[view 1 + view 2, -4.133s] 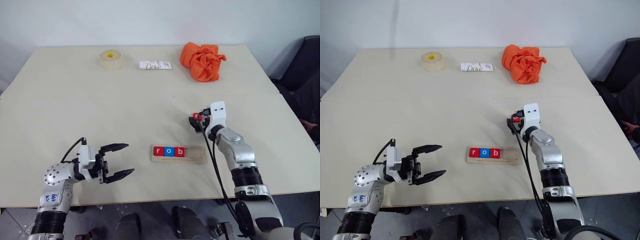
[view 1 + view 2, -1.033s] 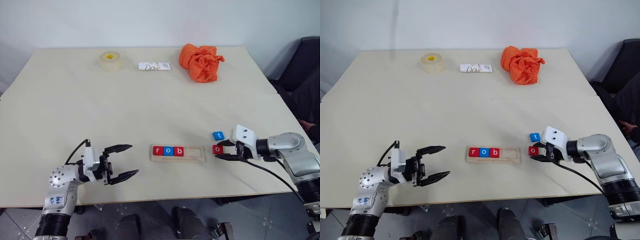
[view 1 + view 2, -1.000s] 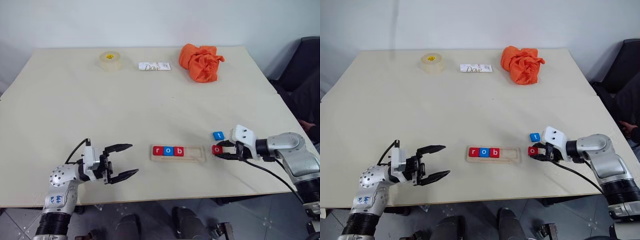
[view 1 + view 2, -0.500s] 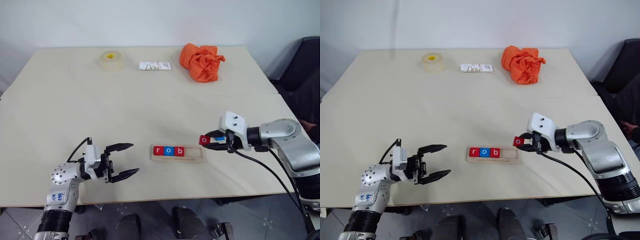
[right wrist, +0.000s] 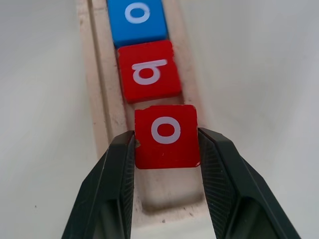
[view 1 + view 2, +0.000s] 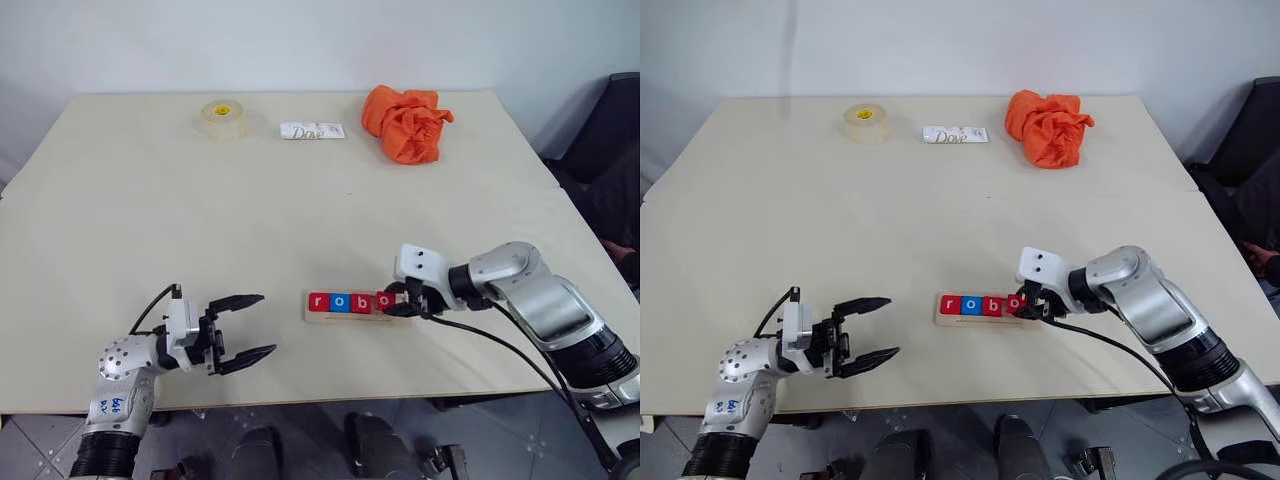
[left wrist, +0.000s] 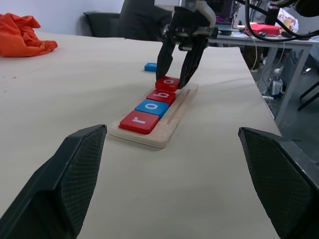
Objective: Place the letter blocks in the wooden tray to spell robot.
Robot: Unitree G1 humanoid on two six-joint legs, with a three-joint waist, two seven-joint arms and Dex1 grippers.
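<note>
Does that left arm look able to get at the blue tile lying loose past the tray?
Probably not easily. The blue tile lies beyond the wooden tray, and the right gripper holding the red o tile stands between; the left gripper sits well short.

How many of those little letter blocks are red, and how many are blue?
Red blocks: 3 (r, b, red o held in the right gripper)
Blue blocks: 2 (blue o in the tray, t on the table)
Total: 5
</note>
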